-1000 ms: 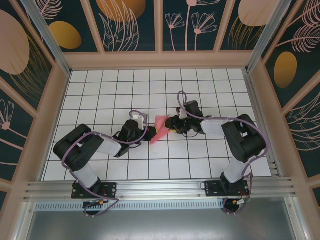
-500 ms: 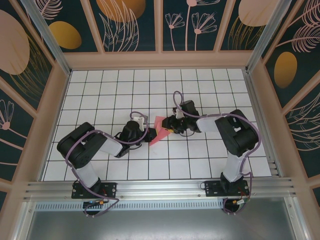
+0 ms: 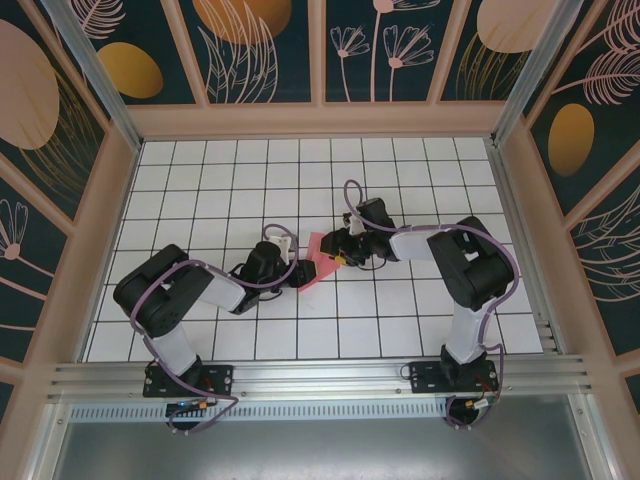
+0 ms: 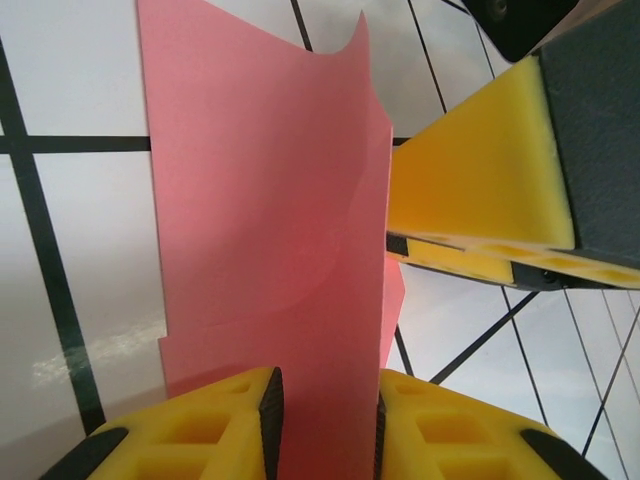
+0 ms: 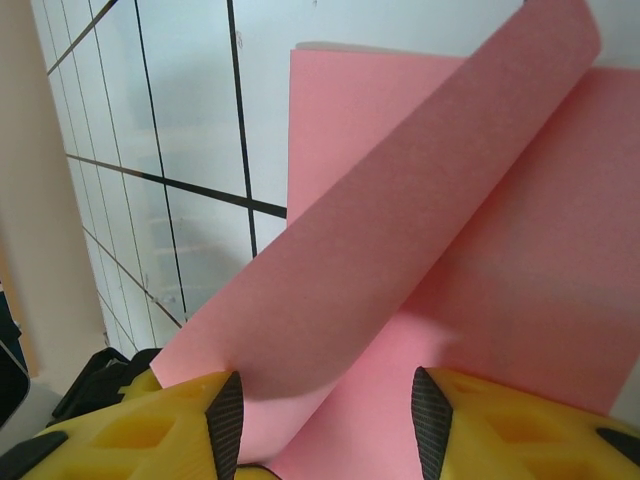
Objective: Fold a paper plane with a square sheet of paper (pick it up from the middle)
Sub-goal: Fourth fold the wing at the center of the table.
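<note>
Pink square sheet of paper (image 3: 318,258): partly folded, not yet a plane. It lies on the white tiled counter (image 3: 200,190). In the top view the folded shape is longer than wide. Its long axis runs diagonally from a near-left tip to a far-right edge.

Left gripper (image 3: 293,270): at the sheet's near-left tip, pointing along the long axis. In the wrist view its fingers (image 4: 200,430) stand a narrow gap apart, and the sheet runs through the gap and on ahead. It looks loose rather than pinched, but pad contact cannot be confirmed.

Right gripper (image 3: 337,254): at the sheet's far-right side, facing the left one across it. Its fingers (image 5: 160,430) are moderately wide and sit astride the sheet. One flap curls up off the lower layer between them, with nothing clamped.

Key relation: both arms are at the sheet, at opposite ends of the long axis. The raised flap sits in the right fingers' gap, so the right arm is better placed for the next crease and the left to anchor the tip.
</note>
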Controlling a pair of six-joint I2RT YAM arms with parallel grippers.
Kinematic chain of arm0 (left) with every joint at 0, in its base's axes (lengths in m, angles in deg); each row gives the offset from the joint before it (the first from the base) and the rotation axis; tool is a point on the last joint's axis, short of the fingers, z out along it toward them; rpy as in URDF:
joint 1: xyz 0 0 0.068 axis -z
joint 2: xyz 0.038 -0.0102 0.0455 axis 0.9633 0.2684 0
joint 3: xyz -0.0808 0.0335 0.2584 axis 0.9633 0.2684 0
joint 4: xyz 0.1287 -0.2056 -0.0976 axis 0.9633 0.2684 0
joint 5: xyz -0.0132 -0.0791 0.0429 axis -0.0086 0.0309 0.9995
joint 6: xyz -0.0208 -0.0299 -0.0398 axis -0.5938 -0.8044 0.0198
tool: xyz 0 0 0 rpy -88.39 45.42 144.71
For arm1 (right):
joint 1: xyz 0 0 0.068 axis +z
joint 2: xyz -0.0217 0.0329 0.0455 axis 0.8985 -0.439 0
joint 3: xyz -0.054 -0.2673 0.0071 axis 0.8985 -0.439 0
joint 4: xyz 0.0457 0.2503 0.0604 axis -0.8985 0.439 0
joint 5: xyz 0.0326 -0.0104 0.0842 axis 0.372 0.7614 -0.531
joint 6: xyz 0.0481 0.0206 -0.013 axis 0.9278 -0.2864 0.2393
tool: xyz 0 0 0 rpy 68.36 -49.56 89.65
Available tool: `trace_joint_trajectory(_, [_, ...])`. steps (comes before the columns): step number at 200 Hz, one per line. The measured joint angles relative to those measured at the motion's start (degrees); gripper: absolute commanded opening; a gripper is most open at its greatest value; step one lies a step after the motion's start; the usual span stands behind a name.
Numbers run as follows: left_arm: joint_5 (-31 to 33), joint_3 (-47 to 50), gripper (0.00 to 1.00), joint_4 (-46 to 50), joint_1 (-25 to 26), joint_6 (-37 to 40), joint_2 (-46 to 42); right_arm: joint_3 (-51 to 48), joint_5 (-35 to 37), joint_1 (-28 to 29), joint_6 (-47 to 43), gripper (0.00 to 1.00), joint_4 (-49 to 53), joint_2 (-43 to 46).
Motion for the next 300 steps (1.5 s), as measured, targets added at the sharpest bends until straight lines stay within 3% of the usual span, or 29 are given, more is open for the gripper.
trace_joint_trajectory(74, [0.15, -0.2, 0.13, 1.22, 0.0, 0.85, -0.09, -0.02, -0.13, 0.0, -0.04, 0.48, -0.17, -0.02])
trace_joint_trajectory(182, [0.17, -0.15, 0.11, -1.42, 0.0, -2.62, -0.09, -0.66, 1.53, 2.45, -0.31, 0.48, -0.83, 0.39])
trace_joint_trajectory(214, [0.15, -0.13, 0.15, -1.46, 0.0, -3.32, -0.02, -0.24, 2.43, 2.62, -0.24, 0.48, 0.04, 0.39])
trace_joint_trajectory(264, [0.0, -0.13, 0.31, -0.92, 0.0, -4.07, -0.13, 1.01, 4.39, 3.17, -0.26, 0.48, 2.6, 0.35])
trace_joint_trajectory(300, [1.01, -0.07, 0.41, 4.07, 0.0, -3.23, -5.75, 2.8, 5.49, 3.54, -0.28, 0.48, 5.64, -0.22])
